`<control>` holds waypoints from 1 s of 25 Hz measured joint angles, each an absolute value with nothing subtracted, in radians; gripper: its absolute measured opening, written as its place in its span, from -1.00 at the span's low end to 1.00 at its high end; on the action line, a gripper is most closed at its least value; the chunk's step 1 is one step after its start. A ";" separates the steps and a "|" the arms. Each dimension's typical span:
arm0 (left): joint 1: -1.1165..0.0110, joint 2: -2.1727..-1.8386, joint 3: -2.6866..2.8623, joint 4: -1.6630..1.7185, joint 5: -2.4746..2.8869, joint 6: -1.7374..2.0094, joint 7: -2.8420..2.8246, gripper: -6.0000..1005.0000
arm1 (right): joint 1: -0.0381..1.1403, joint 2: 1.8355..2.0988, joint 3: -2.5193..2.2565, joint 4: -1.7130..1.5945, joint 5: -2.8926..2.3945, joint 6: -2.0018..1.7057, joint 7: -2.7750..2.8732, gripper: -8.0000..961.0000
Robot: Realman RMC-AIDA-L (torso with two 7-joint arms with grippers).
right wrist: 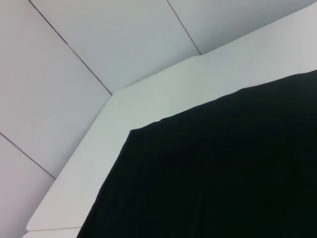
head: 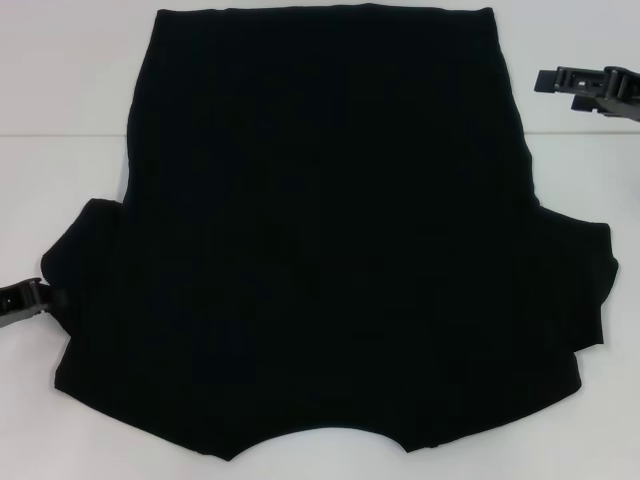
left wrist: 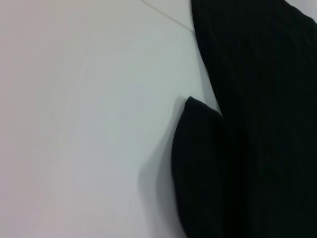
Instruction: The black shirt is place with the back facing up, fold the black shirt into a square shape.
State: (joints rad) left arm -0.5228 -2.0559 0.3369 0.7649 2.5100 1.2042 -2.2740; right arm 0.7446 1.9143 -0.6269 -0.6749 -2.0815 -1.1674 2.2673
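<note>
**Black T-shirt spread flat on a white worktop, a gripper at each side**

A large, plain black short-sleeved T-shirt of soft fabric lies flat on a smooth white worktop, filling most of the head view. Its straight hem is at the far edge and its curved neckline is nearest the robot. One short sleeve sticks out to each side. No lettering shows on the upper face.

The left gripper, black and hard-edged, is at the left edge of the head view, touching or just beside the left sleeve's outer edge. Whether its fingers are apart or together cannot be told.

The right gripper hovers over bare worktop to the right of the shirt near its far corner, apart from the fabric. Its two fingers point towards the shirt with a wide gap between them, holding nothing.
</note>
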 joint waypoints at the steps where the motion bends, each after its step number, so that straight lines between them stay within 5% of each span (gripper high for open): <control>1: -0.523 -2.056 0.338 0.765 2.512 1.205 -2.274 -0.70 | 0.744 1.914 -0.623 -0.675 -2.082 -1.169 2.267 0.85; 10: -0.516 -2.057 0.328 0.788 2.491 1.217 -2.269 -0.96 | 0.744 1.913 -0.617 -0.675 -2.082 -1.181 2.267 0.85; 25: -0.518 -2.035 0.251 0.837 2.487 1.184 -2.372 -0.95 | 0.742 1.913 -0.606 -0.675 -2.081 -1.197 2.268 0.85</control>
State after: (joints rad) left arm -0.5178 -2.0352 0.2505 0.8375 2.4865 1.1838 -2.3719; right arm 0.7424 1.9129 -0.6058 -0.6749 -2.0806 -1.1971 2.2684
